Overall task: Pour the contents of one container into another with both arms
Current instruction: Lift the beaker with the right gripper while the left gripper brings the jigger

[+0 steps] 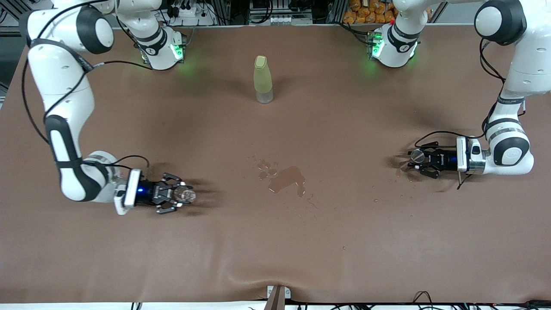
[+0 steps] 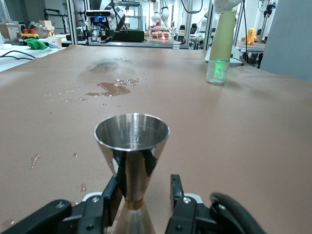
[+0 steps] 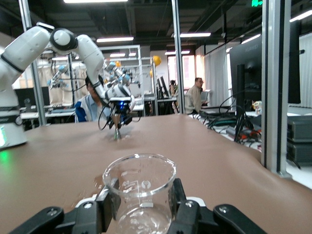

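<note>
A clear glass beaker [image 1: 188,196] stands upright between the fingers of my right gripper [image 1: 183,196], held up off the table at the right arm's end. In the right wrist view both fingers [image 3: 108,197] press the beaker [image 3: 140,187], so the right gripper [image 3: 144,195] is shut on it. A steel jigger [image 1: 416,156] stands upright at the left arm's end, inside my left gripper [image 1: 421,162]. In the left wrist view one finger [image 2: 111,195] touches the jigger's [image 2: 131,141] waist. The other finger stands apart from it, so the left gripper [image 2: 145,187] is open around it.
A pale yellow-green bottle [image 1: 263,79] stands upright mid-table, toward the arms' bases. A puddle of brown liquid [image 1: 286,180] with scattered drops lies mid-table between the two grippers. Small wet spots [image 1: 402,172] lie beside the jigger.
</note>
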